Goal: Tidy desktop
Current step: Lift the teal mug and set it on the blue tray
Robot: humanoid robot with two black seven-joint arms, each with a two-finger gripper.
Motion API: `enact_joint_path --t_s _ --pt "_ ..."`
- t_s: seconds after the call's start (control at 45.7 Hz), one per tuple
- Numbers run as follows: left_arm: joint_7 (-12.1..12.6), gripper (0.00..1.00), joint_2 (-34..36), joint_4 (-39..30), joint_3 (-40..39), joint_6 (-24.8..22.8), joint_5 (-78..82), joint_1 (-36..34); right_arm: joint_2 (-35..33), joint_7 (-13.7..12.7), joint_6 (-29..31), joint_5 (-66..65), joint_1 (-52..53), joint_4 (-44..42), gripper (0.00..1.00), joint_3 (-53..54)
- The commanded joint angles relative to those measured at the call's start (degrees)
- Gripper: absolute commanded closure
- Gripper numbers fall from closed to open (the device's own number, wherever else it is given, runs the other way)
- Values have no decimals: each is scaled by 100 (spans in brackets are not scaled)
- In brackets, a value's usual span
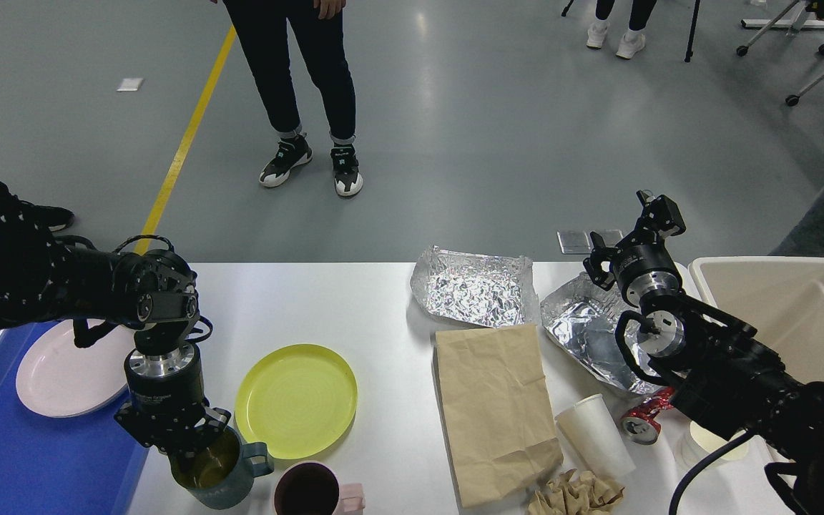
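So our left gripper (194,445) is down on the teal mug (220,472), fingers pinched over its rim; that mug sits just left of the yellow plate (296,400), at the near edge of the desktop (355,300); a thin rim grip could let it tilt, slip, or bump the pink mug (312,490) nearby; our right gripper (634,232), well right of the plate, is fully open and holds nothing.
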Motion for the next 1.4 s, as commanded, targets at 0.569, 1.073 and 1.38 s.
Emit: enact_joint_path --t_s 0.569,1.073,1.38 --pt "439 100 2835 97 297 0 70 -206 -4 3 0 0 0 0 0 -5" --pt "421 99 3311 1925 -221 0 52 1349 4 3 0 0 0 0 0 -5" --pt "421 98 3275 2259 -696 0 43 2009 -4 3 0 0 0 0 0 -5"
